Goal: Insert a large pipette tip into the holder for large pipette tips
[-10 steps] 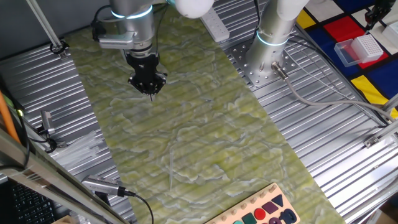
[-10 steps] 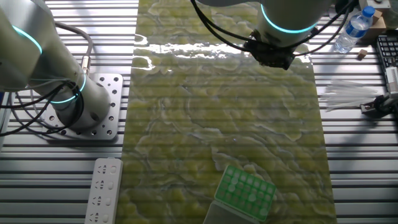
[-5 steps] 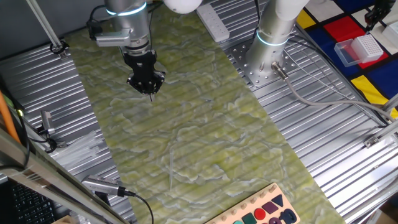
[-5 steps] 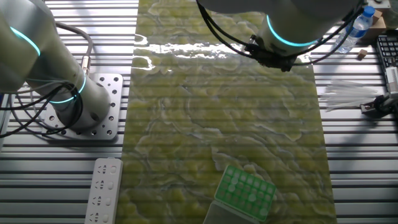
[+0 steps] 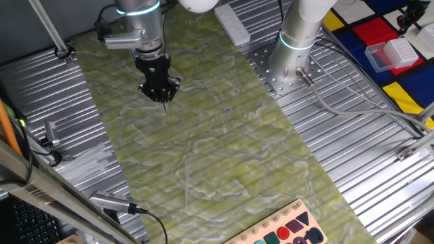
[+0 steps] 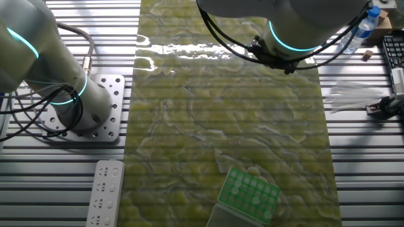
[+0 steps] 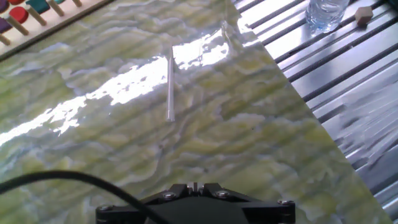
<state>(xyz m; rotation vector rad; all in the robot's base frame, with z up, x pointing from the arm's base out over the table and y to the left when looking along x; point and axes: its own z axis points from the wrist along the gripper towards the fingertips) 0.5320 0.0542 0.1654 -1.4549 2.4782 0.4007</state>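
A large pipette tip (image 7: pixel 170 87), thin and whitish, lies flat on the green marbled mat ahead of the hand. It shows faintly in one fixed view (image 5: pixel 186 181), well in front of my gripper. My gripper (image 5: pixel 163 100) hangs above the far left part of the mat, pointing down, jaws together with nothing seen between them. In the hand view only the finger bases (image 7: pixel 194 188) show, pressed together. The green-topped holder (image 6: pixel 249 193) stands at the near edge of the mat in the other fixed view, far from the gripper (image 6: pixel 278 62), which the arm mostly hides.
A heap of spare tips (image 6: pixel 353 98) lies on the metal table beside the mat. A water bottle (image 6: pixel 360 28), a power strip (image 6: pixel 104 192), a second arm's base (image 6: pixel 82 107), a white-topped tip box (image 5: pixel 395 53) and a shape-toy board (image 5: pixel 285 230) stand around the mat.
The hand stayed in place over the mat's far end. The pipette tip and the holder have not moved.
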